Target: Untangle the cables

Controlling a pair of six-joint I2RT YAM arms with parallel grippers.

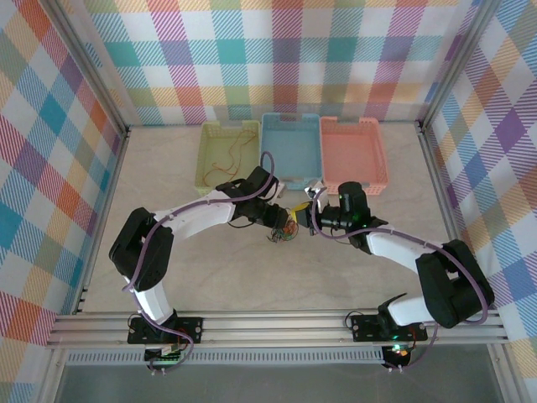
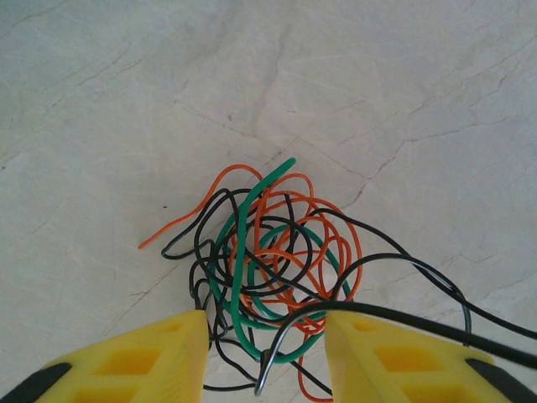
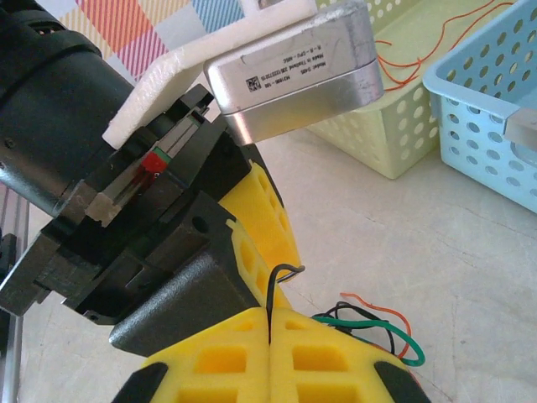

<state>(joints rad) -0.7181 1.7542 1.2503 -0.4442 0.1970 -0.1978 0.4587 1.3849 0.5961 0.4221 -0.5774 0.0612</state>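
Right end effector (image 3: 270, 336) clenched on black cable (image 3: 270, 294); left end effector (image 2: 267, 336) released astride cables (image 2: 277, 252). Baskets (image 1: 289, 147) far; marbled desk (image 1: 210, 277), plaid walls (image 1: 277, 59).

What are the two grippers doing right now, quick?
Left gripper: open, a finger on each side of the cable tangle, nothing held.
Right gripper: closed, pinching a thin black cable.
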